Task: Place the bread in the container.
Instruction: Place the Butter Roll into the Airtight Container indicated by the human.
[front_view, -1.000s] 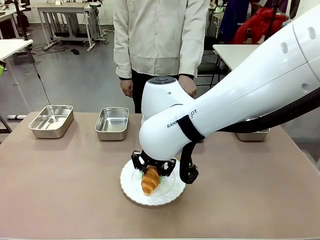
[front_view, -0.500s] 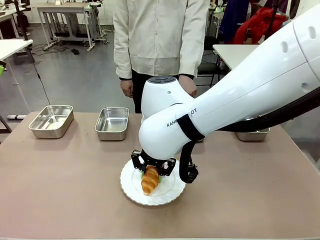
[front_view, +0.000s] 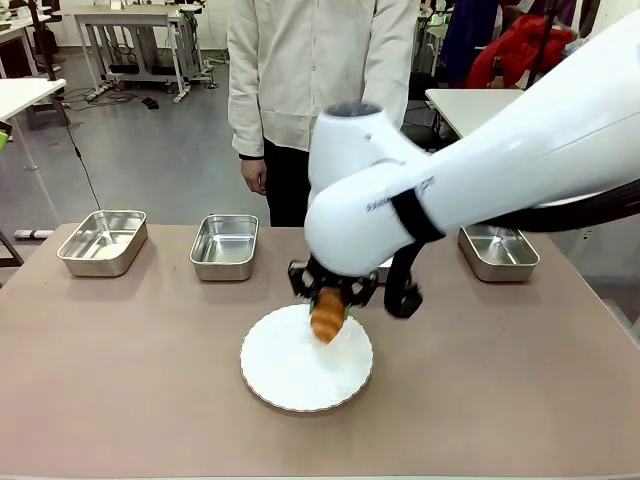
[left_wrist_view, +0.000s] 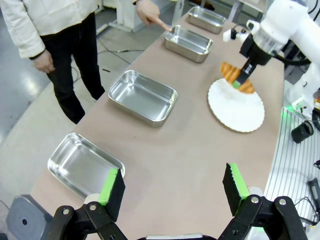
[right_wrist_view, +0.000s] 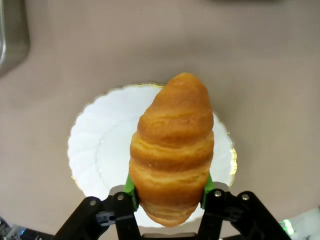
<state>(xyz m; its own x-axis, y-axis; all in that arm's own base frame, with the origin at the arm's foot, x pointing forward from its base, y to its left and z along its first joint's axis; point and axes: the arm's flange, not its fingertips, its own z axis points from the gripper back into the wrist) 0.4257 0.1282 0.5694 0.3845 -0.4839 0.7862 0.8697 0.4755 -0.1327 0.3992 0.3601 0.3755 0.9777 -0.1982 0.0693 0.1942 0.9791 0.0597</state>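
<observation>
My right gripper (front_view: 328, 302) is shut on the bread (front_view: 326, 317), a golden-brown croissant roll that hangs nose-down a little above the far edge of the white plate (front_view: 290, 375). In the right wrist view the bread (right_wrist_view: 171, 150) sits between the green pads of the gripper (right_wrist_view: 170, 192), with the plate (right_wrist_view: 95, 150) below it. Shiny steel containers (front_view: 225, 246) stand in a row along the far side. The person's finger (left_wrist_view: 161, 23) points at the third container (left_wrist_view: 188, 43). My left gripper (left_wrist_view: 172, 186) is open and holds nothing, high above the table's left end.
Other pans stand at the far left (front_view: 103, 241) and far right (front_view: 498, 251). The person (front_view: 320, 80) stands at the far edge behind the middle. My right arm (front_view: 480, 170) spans the right half of the table.
My right gripper has lifted the bread off the plate and carried it up and toward the far right. The plate now lies bare.
</observation>
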